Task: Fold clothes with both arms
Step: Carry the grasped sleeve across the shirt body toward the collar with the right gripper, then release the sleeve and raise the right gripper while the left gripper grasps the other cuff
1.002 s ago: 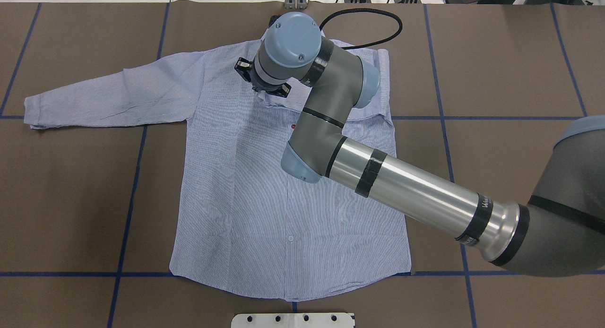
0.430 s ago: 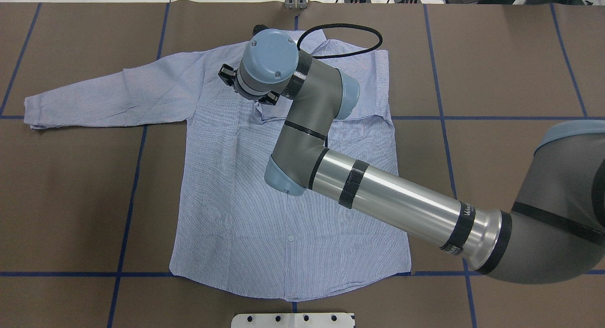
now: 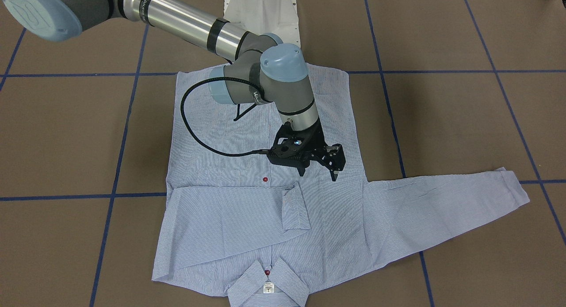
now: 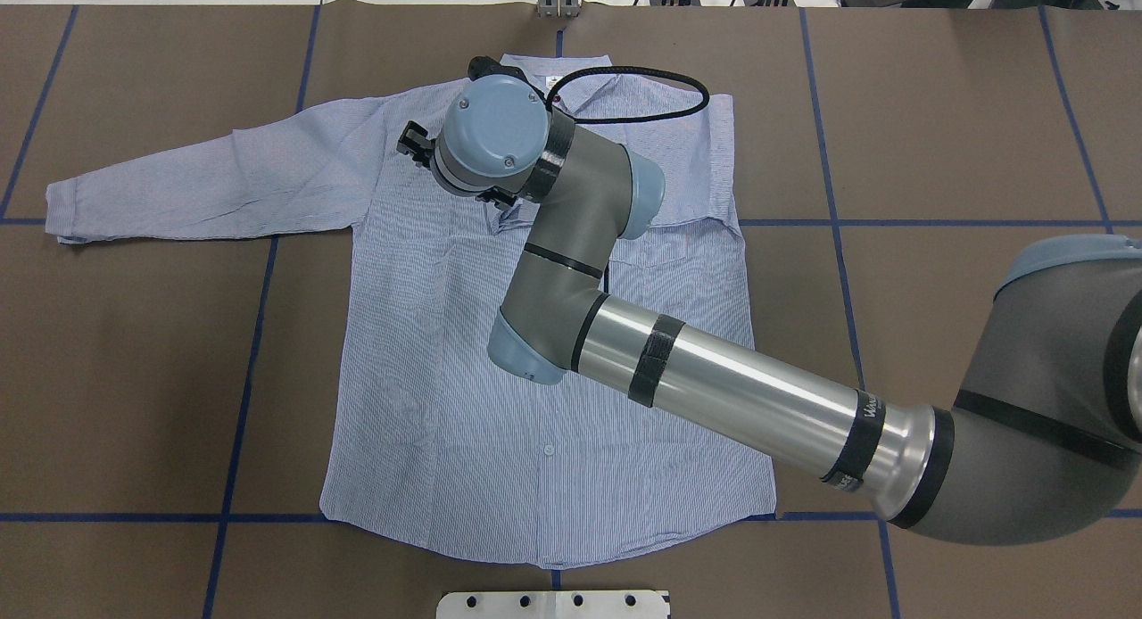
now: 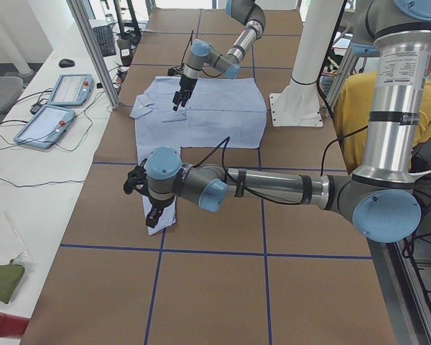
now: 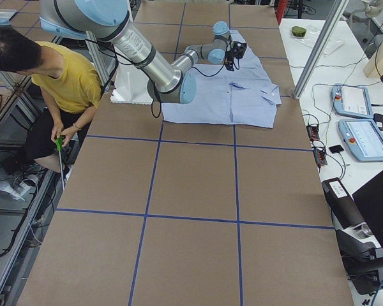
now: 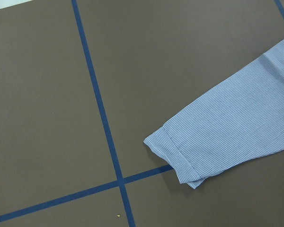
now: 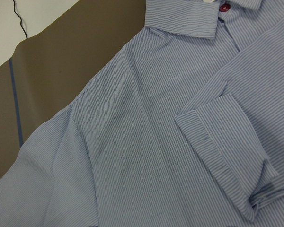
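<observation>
The light blue-and-white finely striped long-sleeved button shirt [image 4: 446,378] lies flat and front-up in the middle of the brown table cover [image 4: 134,378], with its collar [image 3: 267,282] on the side away from the robot. The sleeve on the robot's right [image 3: 230,218] is already folded across the chest, and its folded cuff [image 3: 295,207] lies near the button line. The other sleeve [image 4: 205,186] stretches straight out to the robot's left, so the step in hand looks like the second sleeve fold. The black two-finger right gripper [image 3: 319,172] hangs just above the chest beside the folded cuff, fingers spread wide and holding nothing. The left gripper [image 5: 151,212] is over the free cuff [image 7: 180,161]. Only the side view shows it, and it is wide open. The next move probably calls for pinching that cuff and carrying it across the chest. The right arm [image 4: 714,396] and its looping black cable [image 3: 234,155] span the shirt's body and would need to clear out first. A white pedestal [image 3: 261,10] stands by the hem, and a person in a yellow top [image 6: 57,83] sits behind the robot.
</observation>
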`<state>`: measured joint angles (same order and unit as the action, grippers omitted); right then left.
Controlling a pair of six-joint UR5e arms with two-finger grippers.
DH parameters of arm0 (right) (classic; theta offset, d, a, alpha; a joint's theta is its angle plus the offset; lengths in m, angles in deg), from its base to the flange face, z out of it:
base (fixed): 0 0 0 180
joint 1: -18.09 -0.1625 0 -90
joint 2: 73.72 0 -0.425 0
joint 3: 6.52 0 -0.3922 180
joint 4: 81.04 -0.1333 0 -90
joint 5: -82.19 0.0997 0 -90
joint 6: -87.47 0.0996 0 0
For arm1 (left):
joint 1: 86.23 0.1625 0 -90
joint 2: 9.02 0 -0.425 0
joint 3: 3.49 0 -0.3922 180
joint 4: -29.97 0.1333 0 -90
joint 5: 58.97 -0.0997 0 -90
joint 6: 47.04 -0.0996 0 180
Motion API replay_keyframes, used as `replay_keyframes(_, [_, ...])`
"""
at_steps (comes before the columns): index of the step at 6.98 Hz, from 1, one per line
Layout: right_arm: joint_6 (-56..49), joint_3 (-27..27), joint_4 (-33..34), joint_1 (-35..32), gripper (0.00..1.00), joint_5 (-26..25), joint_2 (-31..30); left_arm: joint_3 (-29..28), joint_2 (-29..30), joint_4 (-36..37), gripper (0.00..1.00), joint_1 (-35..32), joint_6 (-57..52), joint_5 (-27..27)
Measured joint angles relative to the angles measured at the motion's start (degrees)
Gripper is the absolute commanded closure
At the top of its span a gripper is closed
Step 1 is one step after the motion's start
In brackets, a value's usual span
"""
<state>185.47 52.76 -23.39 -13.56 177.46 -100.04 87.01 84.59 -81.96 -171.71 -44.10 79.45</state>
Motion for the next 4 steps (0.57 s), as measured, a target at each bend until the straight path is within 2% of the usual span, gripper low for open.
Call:
replay_keyframes(2, [2.4, 1.4, 0.2, 0.0, 0.00, 1.0, 0.1, -0.2, 0.1, -8.4, 0.01, 4.6, 11.0, 0.4])
replay_keyframes(3, [3.6, 4.0, 1.6, -0.4, 0.00, 3.0, -0.4, -0.6, 0.6, -11.6, 0.01, 7.4, 18.6, 0.2])
replay_keyframes(4, [4.2, 9.8, 5.6, -1.6, 0.00, 6.4, -2.7, -1.7, 2.0, -12.9, 0.01, 10.7, 25.8, -0.2])
